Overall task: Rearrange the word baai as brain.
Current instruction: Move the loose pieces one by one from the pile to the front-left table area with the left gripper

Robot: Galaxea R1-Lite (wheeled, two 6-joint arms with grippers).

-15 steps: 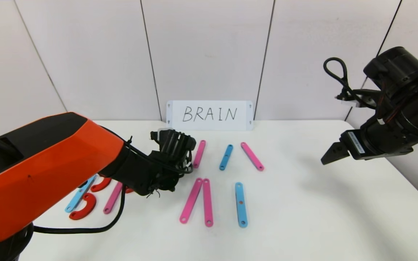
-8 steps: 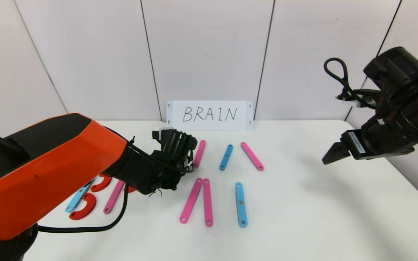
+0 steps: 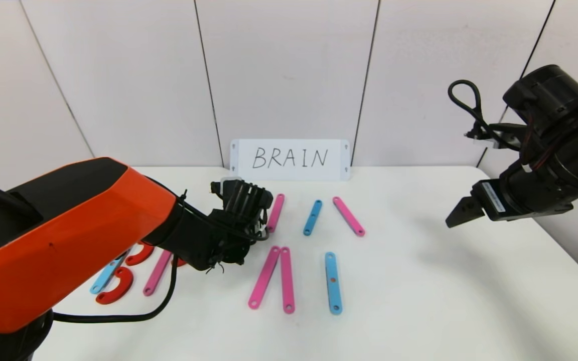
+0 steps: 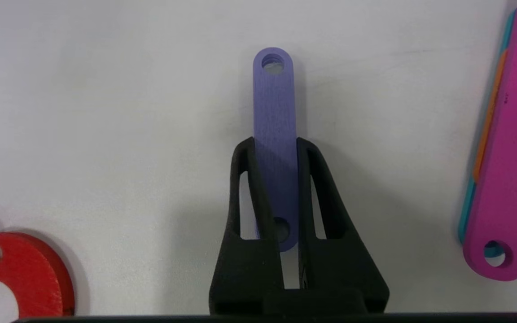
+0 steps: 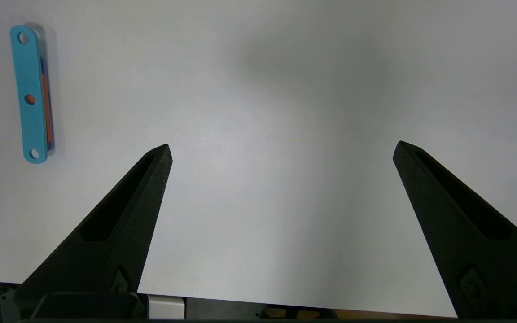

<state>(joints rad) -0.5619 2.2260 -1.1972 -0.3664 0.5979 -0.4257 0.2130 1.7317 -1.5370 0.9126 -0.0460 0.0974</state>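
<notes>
Presently, head view: a white table bearing loose flat strips with end holes, backed at upper centre by a white card lettered BRAIN; the left gripper sits low at centre-left, its fingertips hidden behind its own black body, just beside an upright pink strip; to the right of that, a short light-blue strip and a slanted pink strip; below, two pink strips meeting at their tops and a longer light-blue strip; at lower left, part hidden by the orange arm, red curved pieces, a blue strip and a pink strip. The right gripper hangs at mid-right above bare table, well apart from every piece. Left wrist view: the left gripper's jaws are closed against the two long edges of a purple strip, gripping its lower half, the far end with its hole projecting toward the top of frame; a magenta strip at right edge, a red curve at lower left. Right wrist view: jaws spread wide, holding nothing; a light-blue strip at upper left. Handling, by judgement: the strips look thin, rigid, light and smooth, lying flush with the table, so an edge pinch across the narrow width suits; taken off-centre as here, the purple strip may pivot or slip when lifted.
</notes>
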